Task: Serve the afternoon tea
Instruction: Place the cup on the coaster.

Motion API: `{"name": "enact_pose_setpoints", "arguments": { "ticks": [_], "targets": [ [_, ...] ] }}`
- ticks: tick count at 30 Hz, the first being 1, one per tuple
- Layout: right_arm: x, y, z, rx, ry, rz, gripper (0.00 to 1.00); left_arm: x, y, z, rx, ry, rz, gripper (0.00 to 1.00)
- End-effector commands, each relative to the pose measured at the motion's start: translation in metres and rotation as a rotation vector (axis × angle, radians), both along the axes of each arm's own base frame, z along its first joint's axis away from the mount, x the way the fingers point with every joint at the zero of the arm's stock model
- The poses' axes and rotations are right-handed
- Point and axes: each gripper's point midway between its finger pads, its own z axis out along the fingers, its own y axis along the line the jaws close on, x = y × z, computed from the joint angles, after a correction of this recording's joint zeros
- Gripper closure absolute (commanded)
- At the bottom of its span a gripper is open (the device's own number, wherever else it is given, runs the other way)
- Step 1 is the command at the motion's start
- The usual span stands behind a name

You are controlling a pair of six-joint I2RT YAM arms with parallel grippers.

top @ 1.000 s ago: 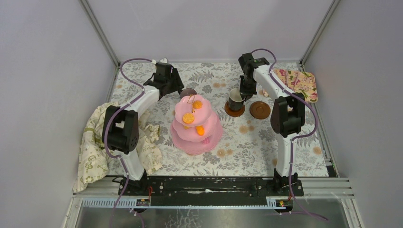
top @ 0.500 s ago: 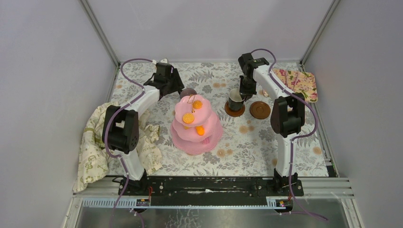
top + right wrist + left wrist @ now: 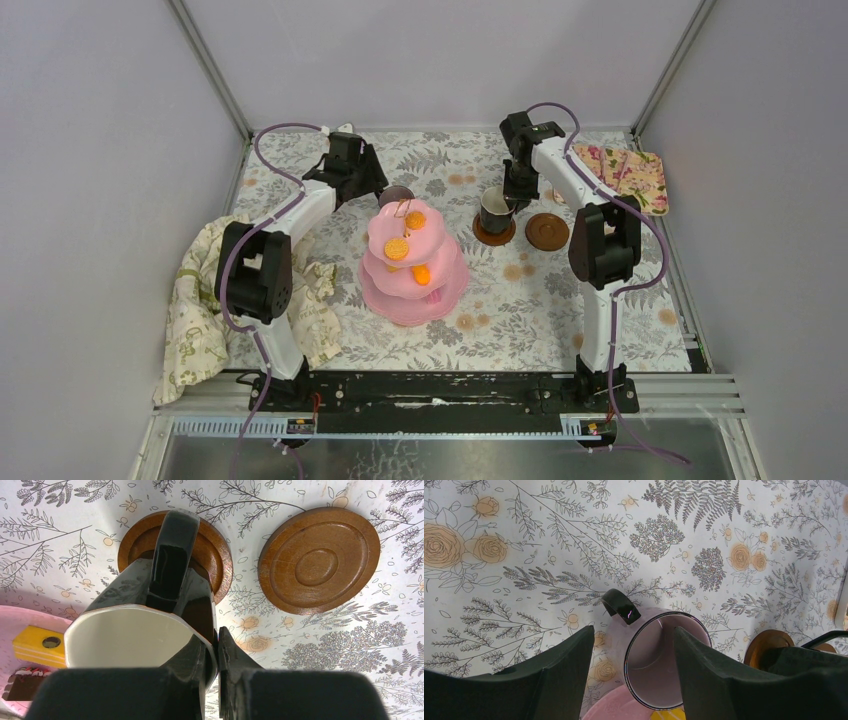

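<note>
the second dark mug (image 3: pixel 659 665) is seen upright on the table (image 3: pixel 524 540), just behind the pink cake stand (image 3: pixel 440 290). only its left wall is found between the parted fingers (image 3: pixel 559 675) of the left gripper (image 3: pixel 633 630), with the right finger over its mouth. a strip of table is shown between the mug and the left finger, so nothing is judged to be grasped. its handle (image 3: pixel 621 606) is pointed away from the gripper, beyond the fingertips, so the bare wall is offered to a straight closing.

the other mug (image 3: pixel 135 640) is pinched by its rim in the clenched right gripper (image 3: pixel 212 642), one finger inside and one outside. it is held at the saucer (image 3: pixel 220 555) ahead of that gripper; whether it rests there cannot be told. the empty saucer (image 3: pixel 320 560) is placed ahead and to the right. the left arm is judged the nearer to the free mug.
</note>
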Motion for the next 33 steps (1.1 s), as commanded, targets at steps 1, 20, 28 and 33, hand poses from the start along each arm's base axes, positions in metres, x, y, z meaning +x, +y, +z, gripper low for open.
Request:
{"name": "enact_pose_setpoints", "arguments": {
  "ticks": [1, 20, 28, 33],
  "targets": [
    [-0.007, 0.004, 0.027, 0.004, -0.044, 0.032, 1.00, 0.006, -0.002, 0.001, 0.009, -0.016, -0.016, 0.34],
    [-0.005, 0.005, 0.048, 0.022, -0.098, 0.027, 1.00, 0.004, -0.006, -0.003, 0.017, -0.009, -0.026, 0.34],
    [-0.013, 0.003, 0.026, 0.009, -0.038, 0.037, 0.99, 0.003, -0.007, -0.008, 0.022, 0.002, -0.030, 0.34],
    [-0.015, 0.001, 0.017, -0.004, -0.032, 0.033, 0.82, 0.004, -0.007, -0.007, 0.026, -0.003, -0.031, 0.34]
  ]
}}
